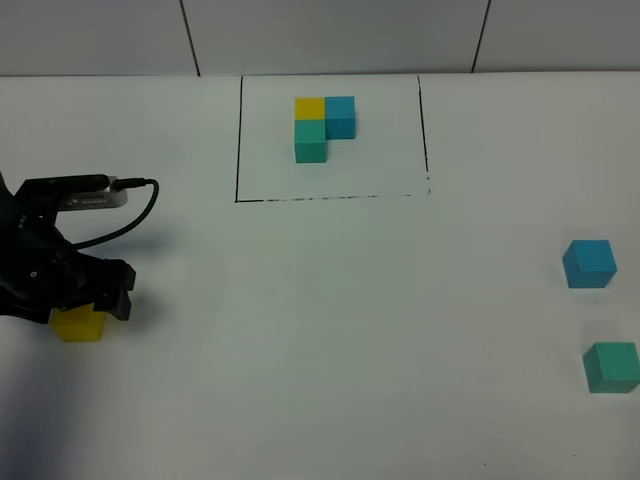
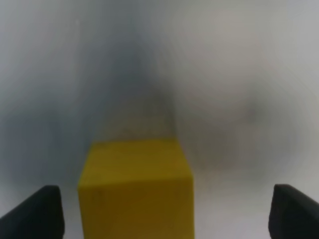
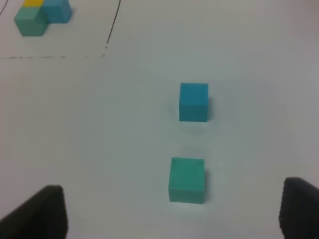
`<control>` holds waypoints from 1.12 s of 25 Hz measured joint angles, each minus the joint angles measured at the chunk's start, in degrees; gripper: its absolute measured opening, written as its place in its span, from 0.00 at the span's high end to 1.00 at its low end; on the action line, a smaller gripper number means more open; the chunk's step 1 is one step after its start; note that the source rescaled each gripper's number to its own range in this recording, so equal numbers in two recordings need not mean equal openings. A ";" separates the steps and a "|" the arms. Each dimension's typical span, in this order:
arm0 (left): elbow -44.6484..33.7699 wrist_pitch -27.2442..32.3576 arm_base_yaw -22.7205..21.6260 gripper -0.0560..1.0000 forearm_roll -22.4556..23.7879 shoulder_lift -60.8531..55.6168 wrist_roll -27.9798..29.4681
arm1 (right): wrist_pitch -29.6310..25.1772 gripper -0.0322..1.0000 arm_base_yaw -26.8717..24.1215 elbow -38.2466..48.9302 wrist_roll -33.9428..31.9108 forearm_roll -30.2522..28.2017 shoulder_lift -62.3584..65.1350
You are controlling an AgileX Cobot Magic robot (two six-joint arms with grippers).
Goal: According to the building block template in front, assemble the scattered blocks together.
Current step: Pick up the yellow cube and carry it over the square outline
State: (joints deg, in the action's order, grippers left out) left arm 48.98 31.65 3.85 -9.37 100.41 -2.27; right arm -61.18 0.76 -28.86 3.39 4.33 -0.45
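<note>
Well left of the building block template (image 1: 322,125), on the white table (image 1: 320,330), the left gripper (image 2: 160,211) holds its fingers apart either side of the yellow cube (image 2: 135,184). Far right of the template lie the blue cube (image 1: 589,263) and the teal-green cube (image 1: 611,366), both ahead of the right gripper (image 3: 172,214), whose fingers are spread. A pale panelled wall (image 1: 330,35) stands behind the template.

A small matte yellow cube (image 2: 135,189) sits on the blurred white surface (image 2: 239,74) between the left gripper's (image 2: 164,213) black fingertips (image 2: 36,211) — jaws spread wide, neither touching it.
</note>
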 joint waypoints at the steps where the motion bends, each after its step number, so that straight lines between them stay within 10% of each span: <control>1: 0.00 0.00 0.00 0.07 0.11 0.00 0.28 | 0.00 0.26 0.00 0.00 0.00 0.00 0.00; 28: -1.03 -2.29 0.00 0.22 3.04 0.17 0.90 | 0.00 0.26 0.00 0.00 0.00 0.00 0.00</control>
State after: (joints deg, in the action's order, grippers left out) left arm 47.94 29.36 3.85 -6.33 100.58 -1.37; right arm -61.18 0.76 -28.86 3.39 4.33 -0.45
